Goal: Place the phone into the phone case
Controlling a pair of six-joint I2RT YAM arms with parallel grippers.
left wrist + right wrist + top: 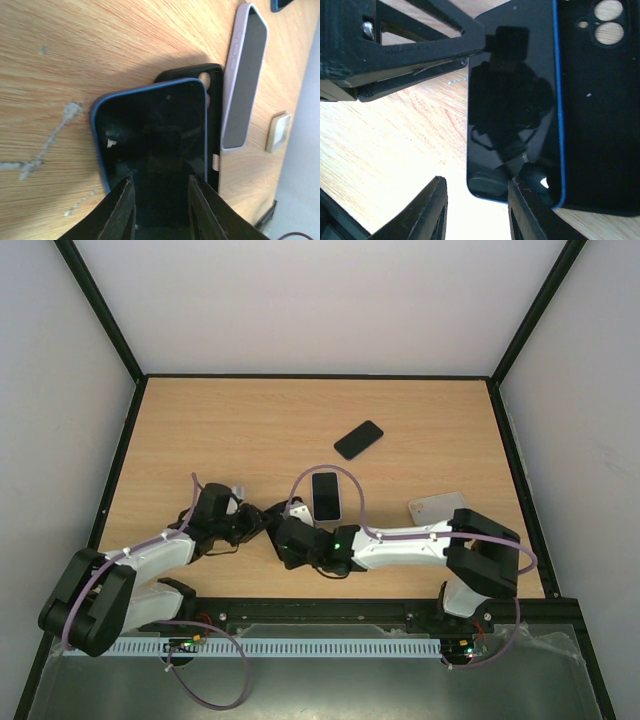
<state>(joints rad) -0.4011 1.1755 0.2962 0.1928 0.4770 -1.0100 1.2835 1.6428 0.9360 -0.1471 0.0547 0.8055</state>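
Phone (150, 135) lies face up, overlapping the black case (216, 100) — near the worktop's near edge, just left of centre; left gripper (159, 195) spread apart over its screen; right gripper (477, 197) also apart — at the phone's other end

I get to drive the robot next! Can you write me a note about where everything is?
Left gripper: open a little, fingertips over the blue-edged phone, not clamping it.
Right gripper: open too, at the phone's other end.
The phone lies flat, partly over the black case, shifted to one side, not seated.
Done: phone overlaps case. Left: line it up, press it in.
Ignore the lilac-edged phone and the dark phone farther back.
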